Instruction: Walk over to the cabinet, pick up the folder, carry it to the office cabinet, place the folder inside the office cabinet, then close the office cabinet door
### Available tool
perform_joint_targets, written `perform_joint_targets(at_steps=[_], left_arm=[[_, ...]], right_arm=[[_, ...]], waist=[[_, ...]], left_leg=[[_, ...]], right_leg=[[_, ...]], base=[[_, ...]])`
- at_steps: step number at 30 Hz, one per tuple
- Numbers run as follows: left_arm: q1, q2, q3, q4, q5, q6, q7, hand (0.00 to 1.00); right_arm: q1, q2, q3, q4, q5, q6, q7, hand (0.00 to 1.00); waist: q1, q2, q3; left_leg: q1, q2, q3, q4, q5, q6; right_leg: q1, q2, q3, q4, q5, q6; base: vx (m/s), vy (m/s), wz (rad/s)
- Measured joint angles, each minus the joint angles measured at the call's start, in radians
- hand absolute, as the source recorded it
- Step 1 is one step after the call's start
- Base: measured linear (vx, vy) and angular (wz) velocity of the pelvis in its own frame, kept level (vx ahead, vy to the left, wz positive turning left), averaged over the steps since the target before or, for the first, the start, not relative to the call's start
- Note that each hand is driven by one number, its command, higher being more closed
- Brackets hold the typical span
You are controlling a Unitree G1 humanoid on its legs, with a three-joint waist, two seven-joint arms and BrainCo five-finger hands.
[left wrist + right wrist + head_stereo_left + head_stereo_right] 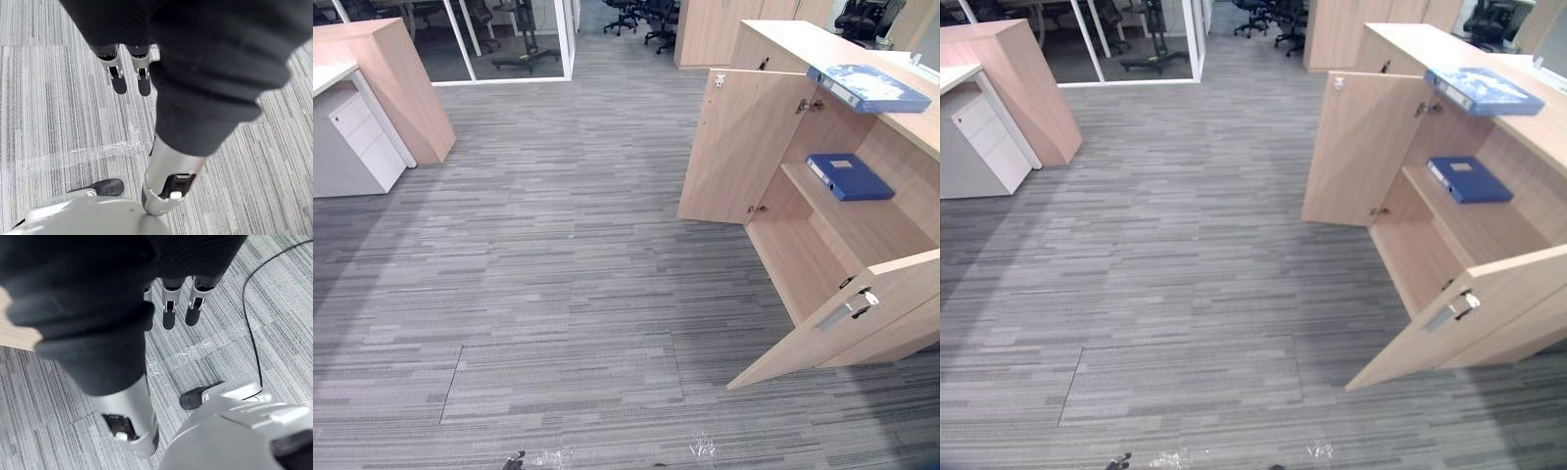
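Note:
A low wooden office cabinet (790, 40) stands at the right with both doors swung open. One blue folder (868, 86) lies flat on its top. A second blue folder (848, 176) lies on the shelf inside. The far door (739, 147) points toward the room, and the near door (862, 323) with its metal handle juts out over the carpet. My left hand (119, 74) hangs above the carpet, fingers straight, holding nothing. My right hand (178, 304) hangs the same way, open and holding nothing.
A desk with a white drawer unit (360, 137) and a wooden side panel (406, 88) stands at the far left. A glass partition (509, 39), office chairs (641, 15) and another wooden cabinet (715, 29) are at the back. Grey carpet lies between me and the cabinet.

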Motion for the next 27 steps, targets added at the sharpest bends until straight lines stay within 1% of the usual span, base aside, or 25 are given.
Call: perform_joint_targets(at_steps=[5,16,20,21,27], left_arm=[[-0.009,0.003,0.0,0.011,-0.041,-0.004,-0.028,0.0],[-0.017,0.005,0.0,0.02,-0.035,-0.011,-0.034,0.0],[-0.02,0.003,-0.005,0.019,-0.005,-0.013,-0.014,0.0],[-0.023,0.001,-0.009,0.018,0.013,-0.013,0.004,0.0],[-0.025,0.0,-0.014,0.017,0.041,-0.013,0.026,0.0]], right_arm=[[-0.014,0.002,-0.011,0.0,-0.001,0.0,0.013,0.0],[-0.015,0.002,-0.01,0.0,0.0,0.0,0.027,0.0],[-0.024,0.002,-0.01,0.0,0.0,0.0,0.023,0.0],[-0.027,0.002,-0.011,0.0,0.001,0.0,0.014,0.0],[-0.027,0.002,-0.012,-0.001,0.002,-0.001,-0.004,0.0]], waist=[[0.001,-0.001,0.013],[0.001,-0.001,0.013],[0.001,0.001,0.014],[0.001,0.002,0.015],[0.002,0.001,0.015]], left_leg=[[0.025,0.005,0.006,-0.014,0.002,-0.006],[0.026,0.024,0.019,-0.031,0.003,-0.02],[0.025,0.029,0.02,-0.031,0.001,-0.023],[0.024,0.029,0.02,-0.031,0.002,-0.024],[0.021,0.029,0.013,-0.03,0.005,-0.027]], right_leg=[[0.021,0.005,0.003,-0.021,0.011,-0.003],[0.027,0.025,0.009,-0.057,0.026,-0.016],[0.029,0.03,0.009,-0.057,0.026,-0.016],[0.029,0.03,0.008,-0.057,0.026,-0.016],[0.029,0.029,0.003,-0.057,0.026,-0.016]], base=[[-0.04,-0.003,-0.03],[-0.02,-0.018,-0.04],[0.0,0.0,0.0],[0.0,0.0,0.0],[-0.02,0.005,0.02]])
